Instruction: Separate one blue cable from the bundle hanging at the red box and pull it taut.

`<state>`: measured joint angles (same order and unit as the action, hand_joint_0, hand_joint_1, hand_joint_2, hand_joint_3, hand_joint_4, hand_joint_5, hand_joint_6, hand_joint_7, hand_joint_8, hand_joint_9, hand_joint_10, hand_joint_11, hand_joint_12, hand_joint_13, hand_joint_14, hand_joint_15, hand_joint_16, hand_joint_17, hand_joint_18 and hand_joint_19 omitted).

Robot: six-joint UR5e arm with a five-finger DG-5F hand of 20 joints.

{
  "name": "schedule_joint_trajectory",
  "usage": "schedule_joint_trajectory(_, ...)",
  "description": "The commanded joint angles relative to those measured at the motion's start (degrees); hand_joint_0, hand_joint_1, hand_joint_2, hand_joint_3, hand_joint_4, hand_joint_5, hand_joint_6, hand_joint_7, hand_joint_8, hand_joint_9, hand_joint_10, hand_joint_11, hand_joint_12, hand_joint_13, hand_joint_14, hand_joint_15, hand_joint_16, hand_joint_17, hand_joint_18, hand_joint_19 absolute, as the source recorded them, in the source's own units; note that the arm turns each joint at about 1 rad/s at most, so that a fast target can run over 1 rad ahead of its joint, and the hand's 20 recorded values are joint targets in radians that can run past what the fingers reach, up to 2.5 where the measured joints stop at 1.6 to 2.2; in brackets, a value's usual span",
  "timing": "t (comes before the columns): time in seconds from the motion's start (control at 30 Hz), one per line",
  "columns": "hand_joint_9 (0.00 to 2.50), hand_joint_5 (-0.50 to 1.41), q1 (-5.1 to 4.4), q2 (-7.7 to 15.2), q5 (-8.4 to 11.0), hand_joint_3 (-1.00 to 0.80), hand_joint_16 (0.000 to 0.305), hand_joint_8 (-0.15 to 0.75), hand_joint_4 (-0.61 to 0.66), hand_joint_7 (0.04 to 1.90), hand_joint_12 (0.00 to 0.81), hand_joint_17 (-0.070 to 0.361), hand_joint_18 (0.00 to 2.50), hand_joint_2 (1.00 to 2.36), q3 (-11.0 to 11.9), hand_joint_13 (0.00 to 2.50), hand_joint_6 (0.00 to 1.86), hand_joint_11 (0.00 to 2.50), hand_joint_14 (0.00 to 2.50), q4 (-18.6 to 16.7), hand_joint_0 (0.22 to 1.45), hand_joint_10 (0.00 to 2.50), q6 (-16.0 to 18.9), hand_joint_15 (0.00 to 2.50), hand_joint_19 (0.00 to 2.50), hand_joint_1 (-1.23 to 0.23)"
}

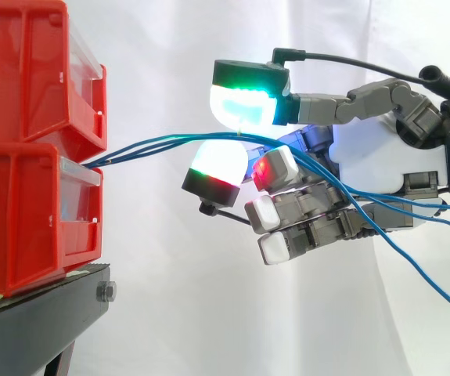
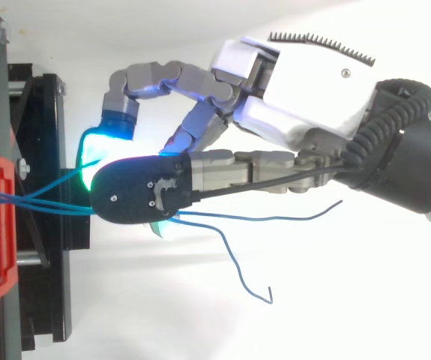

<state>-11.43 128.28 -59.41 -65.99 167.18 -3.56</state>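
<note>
The hand pinches the blue cables between two glowing pads just right of the red box, loose ends hanging beyond the palm; a sound pull requires one strand gripped alone and drawn straight away from the box.

nothing readable anywhere tbh, no letters or numbers on the red bins, clear label slots showing no print, black stand plain too
</note>
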Motion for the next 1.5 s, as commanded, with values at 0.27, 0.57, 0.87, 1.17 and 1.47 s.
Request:
schedule_joint_trajectory(0.27, 1.28, -0.08, 0.18, -0.04, 0.18, -0.45, 0.045, 0.335, 0.21, 1.29, 0.412, 0.102, 0.92, 1.00, -0.01, 1.11, 0.50, 0.97, 0.02, 0.34, 0.62, 0.02, 0.22, 0.67, 0.56, -0.46)
schedule_joint_trajectory(0.57, 1.27, -0.09, 1.32, 0.04, 0.26, -0.45, 0.044, 0.335, 0.24, 1.23, 0.409, 0.100, 0.93, 1.00, -0.01, 1.12, 0.50, 0.96, 0.02, 2.10, 0.63, 0.02, 0.75, 0.67, 0.55, -0.43)
schedule_joint_trajectory(0.87, 1.25, -0.10, 2.72, 0.04, -0.18, -0.16, 0.045, 0.331, 0.22, 1.19, 0.415, 0.101, 0.90, 1.02, -0.01, 1.09, 0.50, 0.97, 0.02, 2.45, 0.71, 0.02, 0.92, 0.67, 0.57, -0.54)
schedule_joint_trajectory(1.17, 1.25, -0.10, 2.11, -0.04, 0.18, -0.24, 0.045, 0.336, 0.23, 1.19, 0.418, 0.101, 0.92, 1.02, 1.48, 1.10, 0.50, 0.97, 0.02, 2.36, 0.70, 0.02, -0.84, 0.66, 0.56, -0.55)
schedule_joint_trajectory(1.47, 1.22, -0.13, 1.58, -0.04, 0.35, -0.17, 0.045, 0.342, 0.21, 1.34, 0.422, 0.102, 0.93, 1.02, 2.62, 1.09, 0.57, 1.04, 0.02, 2.89, 0.69, 0.03, -1.63, 0.67, 0.54, -0.66)
